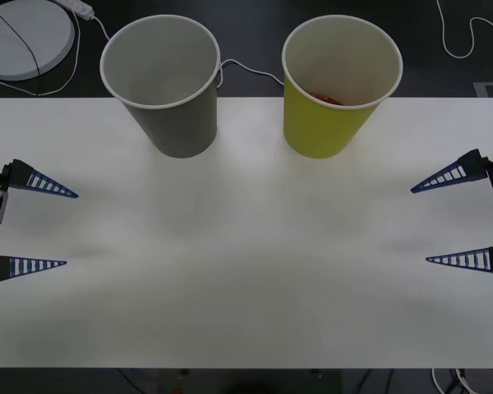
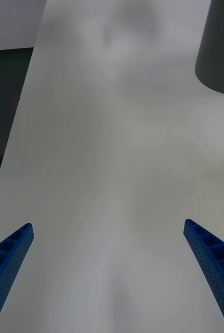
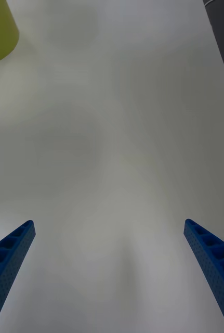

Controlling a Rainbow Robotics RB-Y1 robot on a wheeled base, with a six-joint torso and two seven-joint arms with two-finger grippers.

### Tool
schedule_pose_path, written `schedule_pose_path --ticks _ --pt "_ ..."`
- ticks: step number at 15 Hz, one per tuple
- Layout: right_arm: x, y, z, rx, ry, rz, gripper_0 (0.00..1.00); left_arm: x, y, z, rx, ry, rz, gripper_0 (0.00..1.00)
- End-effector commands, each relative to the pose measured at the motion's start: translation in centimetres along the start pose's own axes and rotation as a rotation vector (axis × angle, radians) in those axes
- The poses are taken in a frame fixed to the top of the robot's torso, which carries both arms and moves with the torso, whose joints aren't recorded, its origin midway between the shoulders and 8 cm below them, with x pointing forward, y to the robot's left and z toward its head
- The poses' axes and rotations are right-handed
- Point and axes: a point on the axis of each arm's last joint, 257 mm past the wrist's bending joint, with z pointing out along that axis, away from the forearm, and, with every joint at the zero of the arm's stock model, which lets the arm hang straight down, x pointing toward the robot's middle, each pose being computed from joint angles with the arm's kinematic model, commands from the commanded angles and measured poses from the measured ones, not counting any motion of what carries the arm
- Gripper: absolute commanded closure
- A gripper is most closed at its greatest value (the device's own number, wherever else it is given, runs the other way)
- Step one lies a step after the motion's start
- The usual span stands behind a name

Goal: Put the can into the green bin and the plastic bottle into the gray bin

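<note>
We see the white table (image 1: 246,271) bare from 9 o'clock to 3 o'clock and down to 6. Only the gray bin (image 1: 171,115) at 11 o'clock and the green bin (image 1: 329,123) at 1 o'clock stand in our way, with a gap between them.

**Two bins at twelve, claws at nine and three**

From my seat, the worktop (image 1: 246,287) carries both bins at its far edge: the gray bin (image 1: 174,115) at eleven o'clock, the green bin (image 1: 329,123) at one o'clock, side by side and apart. Inside the green bin I see the can (image 1: 327,98) lying low. My left claw (image 1: 53,228) sits at nine o'clock, my right claw (image 1: 435,223) at three, both spread wide, well apart from the bins.
</note>
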Motion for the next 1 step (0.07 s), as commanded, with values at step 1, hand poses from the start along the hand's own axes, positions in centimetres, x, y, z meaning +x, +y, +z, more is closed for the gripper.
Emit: schedule_pose_path --ticks 1 --pt "0.03 -0.01 0.0 0.0 0.001 0.0 0.0 0.0 0.0 0.0 0.0 0.0 0.0 0.0"
